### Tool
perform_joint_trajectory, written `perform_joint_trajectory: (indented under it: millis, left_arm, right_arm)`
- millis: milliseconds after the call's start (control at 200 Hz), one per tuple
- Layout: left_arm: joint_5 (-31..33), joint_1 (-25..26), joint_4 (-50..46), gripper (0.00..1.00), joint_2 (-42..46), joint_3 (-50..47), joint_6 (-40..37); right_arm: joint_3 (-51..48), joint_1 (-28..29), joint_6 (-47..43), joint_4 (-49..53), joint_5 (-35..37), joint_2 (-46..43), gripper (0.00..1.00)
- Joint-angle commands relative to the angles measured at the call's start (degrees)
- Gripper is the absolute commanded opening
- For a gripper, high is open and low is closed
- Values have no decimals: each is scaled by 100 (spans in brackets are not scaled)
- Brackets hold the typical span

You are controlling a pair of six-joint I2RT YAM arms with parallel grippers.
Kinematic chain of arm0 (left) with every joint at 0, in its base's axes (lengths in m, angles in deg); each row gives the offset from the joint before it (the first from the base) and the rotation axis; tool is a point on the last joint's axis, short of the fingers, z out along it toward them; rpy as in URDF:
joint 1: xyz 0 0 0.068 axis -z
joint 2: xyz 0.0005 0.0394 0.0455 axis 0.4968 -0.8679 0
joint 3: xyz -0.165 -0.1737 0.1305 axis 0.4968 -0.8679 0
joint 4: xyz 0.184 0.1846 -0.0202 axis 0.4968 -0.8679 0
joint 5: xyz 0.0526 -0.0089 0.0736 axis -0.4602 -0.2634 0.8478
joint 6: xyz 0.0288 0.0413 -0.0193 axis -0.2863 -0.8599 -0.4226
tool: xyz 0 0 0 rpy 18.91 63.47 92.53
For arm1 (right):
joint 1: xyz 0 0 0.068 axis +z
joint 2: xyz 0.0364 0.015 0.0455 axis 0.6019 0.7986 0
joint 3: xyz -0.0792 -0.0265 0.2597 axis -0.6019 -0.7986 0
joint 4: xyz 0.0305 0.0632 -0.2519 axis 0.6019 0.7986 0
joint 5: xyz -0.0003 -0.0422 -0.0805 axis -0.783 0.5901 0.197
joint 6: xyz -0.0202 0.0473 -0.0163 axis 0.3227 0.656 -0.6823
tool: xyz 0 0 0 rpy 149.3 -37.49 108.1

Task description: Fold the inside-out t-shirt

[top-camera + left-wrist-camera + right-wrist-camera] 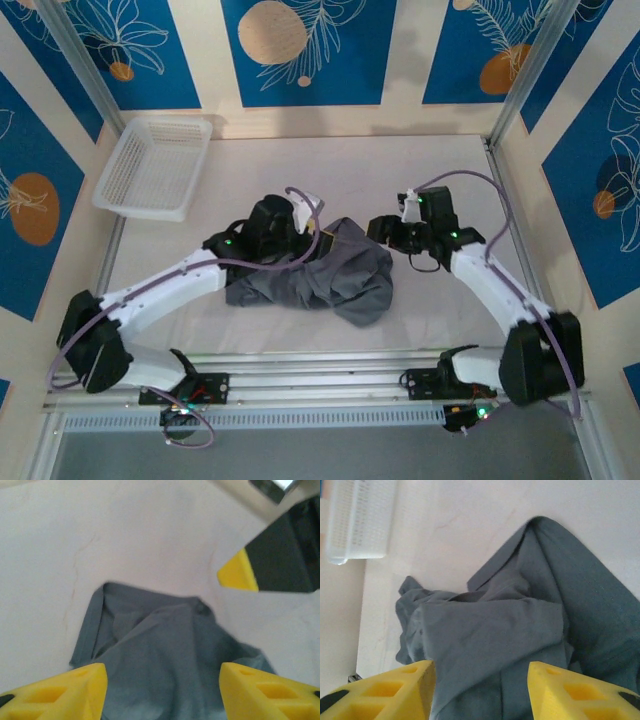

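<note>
The inside-out t-shirt (pixel 320 278) lies crumpled at the frame's centre on the white table (pixel 330 165). The left gripper (pixel 162 690) and right gripper (pixel 480 690) hang over it, jaws apart, gripping nothing. A white mesh basket (pixel 155 165) sits upper left, and blue leaf-patterned wall panels (pixel 300 50) surround the table.

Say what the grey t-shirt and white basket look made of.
Slate-grey crumpled t-shirt: soft matte cloth, probably a cotton knit; it drapes in loose folds. White rectangular mesh basket: likely moulded plastic, smooth; regular grid of holes, rigid rim.
</note>
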Motion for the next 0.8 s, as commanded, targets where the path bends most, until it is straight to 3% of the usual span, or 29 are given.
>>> perform_joint_trajectory:
  millis: [0, 115, 245, 305, 380, 470, 665, 795]
  left_arm:
    - [-416, -11, -396, 64, -661, -96, 680]
    - [-620, 3, 112, 65, -1159, -315, 1316]
    - [-316, -5, 556, 60, -1256, -725, 1576]
    - [-18, -2, 554, 57, -1160, -953, 1643]
    - [245, -10, 713, 57, -962, -1306, 1643]
    - [368, -31, 999, 57, -868, -1591, 1627]
    - [222, -27, 1448, 60, -1007, -1625, 1531]
    - [88, -26, 1777, 61, -848, -1751, 1417]
  right_arm:
    - [418, 87, 63, 207, -122, 660, 55]
    - [560, 504, 28, 464, -207, 1074, 51]
    - [-261, 998, 291, -116, -168, 359, 16]
    - [-876, 1477, 460, -318, 109, -176, 9]
    - [-1796, 2037, 945, -694, 379, -610, 11]
    - [-2521, 2267, 1407, -1026, 497, -726, 16]
    - [-1542, 2136, 597, 257, 708, -1080, 30]
    - [-1268, 1506, 42, 95, 1367, -1745, 33]
